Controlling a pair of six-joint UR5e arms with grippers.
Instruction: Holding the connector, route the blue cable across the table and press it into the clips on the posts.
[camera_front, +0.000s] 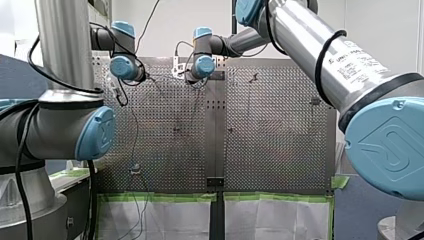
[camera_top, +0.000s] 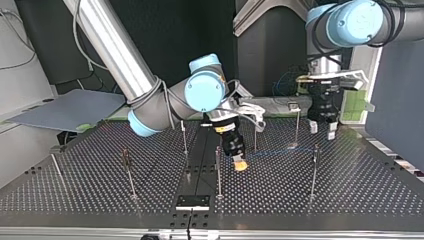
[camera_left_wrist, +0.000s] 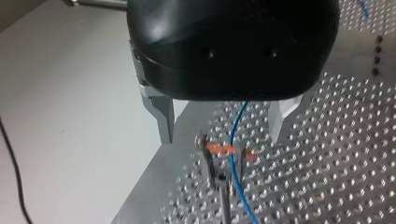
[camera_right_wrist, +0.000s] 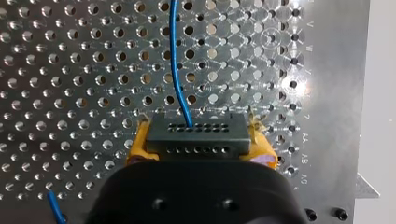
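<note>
**Right tool closed on connector; left tool open over a clip**

The right arm entered from the top view's left with its wrist bent down. The right tool (camera_top: 240, 164) hung tilted, low over the middle of the worktop (camera_top: 350, 192). Its yellow pads (camera_right_wrist: 136, 145) were clamped on the dark connector (camera_right_wrist: 196, 136), which was held crosswise between them. The blue cable (camera_right_wrist: 176, 70) left the connector's upper row of holes and ran ahead over the perforations.

The left arm stood at the top view's right with its wrist vertical and the left tool (camera_left_wrist: 222, 138) pointing straight down. Its metal fingers (camera_left_wrist: 166, 123) stood wide apart, gripping nothing. The cable passed between them. Under them stood a post (camera_left_wrist: 224, 196) with a clip (camera_left_wrist: 219, 148) showing orange. Whether the cable sat in the clip could not be told.

The worktop was perforated metal. Thin posts (camera_top: 218, 172) stood upright on it, well apart. A black plate (camera_top: 192, 201) lay at its near edge in the top view. Green tape (camera_front: 155, 197) edged its near side in the front view. A grey board (camera_top: 65, 110) lay beside the worktop at the top view's left, against a dark backdrop.
</note>
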